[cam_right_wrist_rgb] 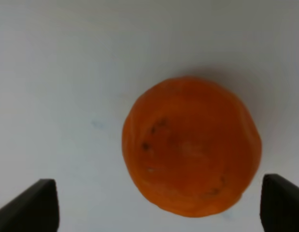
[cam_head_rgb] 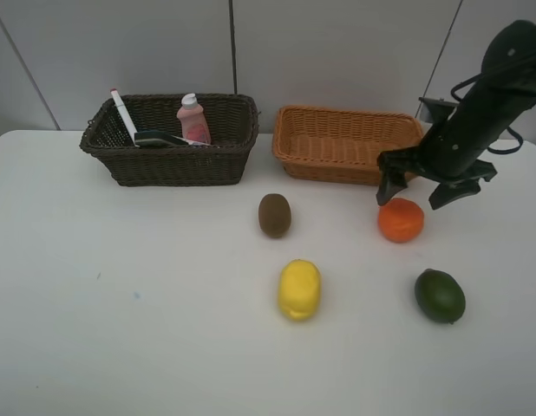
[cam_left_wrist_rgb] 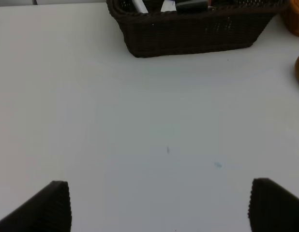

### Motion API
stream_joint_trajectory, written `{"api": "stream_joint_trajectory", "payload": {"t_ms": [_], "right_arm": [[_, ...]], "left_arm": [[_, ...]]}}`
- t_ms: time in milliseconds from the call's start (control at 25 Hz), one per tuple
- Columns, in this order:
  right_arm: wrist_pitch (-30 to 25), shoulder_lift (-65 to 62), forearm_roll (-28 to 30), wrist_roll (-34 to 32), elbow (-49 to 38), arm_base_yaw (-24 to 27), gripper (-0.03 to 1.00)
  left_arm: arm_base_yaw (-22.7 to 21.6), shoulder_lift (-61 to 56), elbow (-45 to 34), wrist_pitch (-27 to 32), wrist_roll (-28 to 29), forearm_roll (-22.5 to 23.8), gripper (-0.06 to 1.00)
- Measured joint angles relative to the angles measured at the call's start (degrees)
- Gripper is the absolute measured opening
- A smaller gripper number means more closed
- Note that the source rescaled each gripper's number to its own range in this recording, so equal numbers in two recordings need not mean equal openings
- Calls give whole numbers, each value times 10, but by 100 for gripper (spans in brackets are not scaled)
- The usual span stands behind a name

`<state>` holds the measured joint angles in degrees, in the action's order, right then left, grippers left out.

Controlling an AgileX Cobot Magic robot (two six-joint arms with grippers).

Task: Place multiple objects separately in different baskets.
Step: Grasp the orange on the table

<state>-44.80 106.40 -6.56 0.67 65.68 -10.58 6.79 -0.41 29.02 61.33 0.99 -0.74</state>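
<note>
Orange (cam_head_rgb: 401,219) on table (cam_head_rgb: 120,303), R gripper (cam_head_rgb: 412,198) spread above it, L gripper (cam_left_wrist_rgb: 159,208) spread, empty

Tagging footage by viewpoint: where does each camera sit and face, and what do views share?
Exterior high: mounted high, looking down at the table, dark basket, tan basket; shows the right arm, right pincer above the orange.
Left wrist: on the left arm, looking along the table toward the dark basket; left pincer tips show.
Right wrist: on the right arm, looking straight down at the orange; right pincer tips show.
Shared: orange, exterior and right wrist; dark basket, exterior and left wrist.
</note>
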Motion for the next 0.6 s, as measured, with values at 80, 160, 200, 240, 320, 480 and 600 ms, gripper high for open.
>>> {"api": "stream_joint_trajectory", "payload": {"t_ms": [80, 160, 200, 240, 320, 480, 600], "right_arm": [[7, 10, 0, 0, 0, -6, 96], [13, 20, 5, 0, 0, -7, 96], [14, 24, 11, -1, 1, -7, 96], [14, 28, 18, -7, 1, -5, 96], [21, 36, 32, -11, 3, -5, 96], [29, 48, 45, -19, 3, -5, 96], [38, 48, 46, -20, 3, -5, 96]], "left_arm": [[0, 0, 0, 0, 0, 0, 96], [0, 0, 0, 0, 0, 0, 96], [0, 0, 0, 0, 0, 0, 96], [0, 0, 0, 0, 0, 0, 96], [0, 0, 0, 0, 0, 0, 96], [0, 0, 0, 0, 0, 0, 96], [0, 0, 0, 0, 0, 0, 96]]}}
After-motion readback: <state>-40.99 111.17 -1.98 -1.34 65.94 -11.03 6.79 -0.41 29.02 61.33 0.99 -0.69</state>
